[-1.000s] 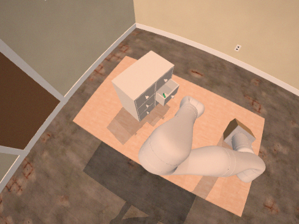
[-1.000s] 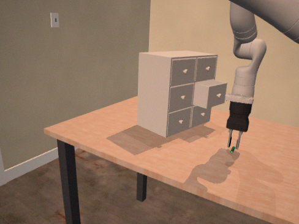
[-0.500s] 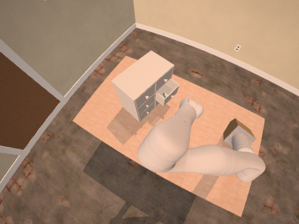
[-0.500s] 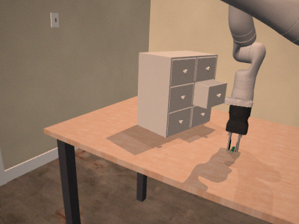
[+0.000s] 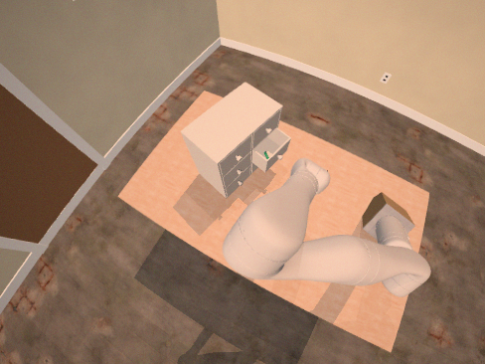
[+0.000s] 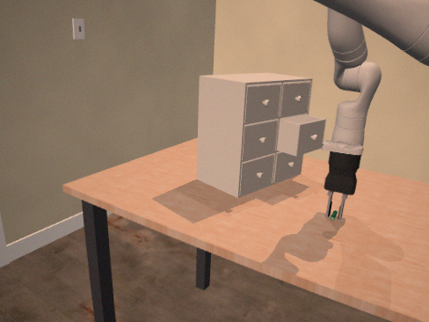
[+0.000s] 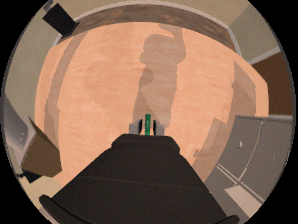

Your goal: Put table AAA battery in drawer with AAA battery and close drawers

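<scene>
Black two-finger gripper (image 6: 335, 212) (image 7: 147, 124), partly open and gripping nothing, points down around a small green cylindrical battery (image 6: 334, 215) (image 7: 148, 124) on the wooden table (image 5: 343, 199) (image 6: 145, 176) (image 7: 110, 65). A pale chest's middle right drawer (image 5: 284, 149) (image 6: 311, 137) stands open.

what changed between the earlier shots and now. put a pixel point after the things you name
The end effector (image 6: 335, 214) (image 7: 147, 124) came down, its fingers now on either side of the green battery (image 6: 334, 215) (image 7: 148, 124) on the table; nothing is gripped or let go yet. The chest (image 5: 233, 121) (image 6: 221, 132), its pulled-out drawer (image 5: 284, 144) (image 6: 311, 136) and the battery inside it (image 5: 266, 155) stayed as they were.
</scene>
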`<state>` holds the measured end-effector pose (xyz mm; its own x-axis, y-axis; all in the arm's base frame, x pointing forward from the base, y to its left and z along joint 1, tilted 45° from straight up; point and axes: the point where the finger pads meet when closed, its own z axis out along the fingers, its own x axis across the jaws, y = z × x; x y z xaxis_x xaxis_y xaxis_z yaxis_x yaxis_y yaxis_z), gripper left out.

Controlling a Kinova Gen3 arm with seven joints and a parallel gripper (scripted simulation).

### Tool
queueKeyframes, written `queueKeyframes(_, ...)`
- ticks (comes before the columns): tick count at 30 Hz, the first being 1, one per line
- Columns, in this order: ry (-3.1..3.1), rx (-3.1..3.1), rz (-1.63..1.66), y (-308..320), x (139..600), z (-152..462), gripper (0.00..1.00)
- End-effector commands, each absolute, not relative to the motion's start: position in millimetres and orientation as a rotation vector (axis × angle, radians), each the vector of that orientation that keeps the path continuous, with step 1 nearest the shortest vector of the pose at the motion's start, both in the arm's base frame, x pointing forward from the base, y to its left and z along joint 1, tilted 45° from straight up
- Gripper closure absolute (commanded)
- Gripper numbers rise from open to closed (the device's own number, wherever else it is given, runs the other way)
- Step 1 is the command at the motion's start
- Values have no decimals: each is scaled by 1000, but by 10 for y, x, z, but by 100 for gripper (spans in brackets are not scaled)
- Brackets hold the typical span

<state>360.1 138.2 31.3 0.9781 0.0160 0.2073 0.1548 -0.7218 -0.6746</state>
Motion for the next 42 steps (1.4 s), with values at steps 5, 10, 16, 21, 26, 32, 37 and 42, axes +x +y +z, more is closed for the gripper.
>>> queueKeyframes(5, -118, -2369, -242, 1376, 3605, 315, 46)
queueKeyframes(10, -118, -2369, -242, 1376, 3605, 315, 46)
queueKeyframes(16, -118, -2369, -242, 1376, 3605, 315, 46)
queueKeyframes(21, -118, -2369, -242, 1376, 3605, 315, 46)
queueKeyframes(26, -118, -2369, -242, 1376, 3605, 315, 76)
queueKeyframes(32, -118, -2369, -242, 1376, 3605, 315, 76)
queueKeyframes(37, -118, -2369, -242, 1376, 3605, 315, 76)
queueKeyframes(42, -118, -2369, -242, 1376, 3605, 315, 76)
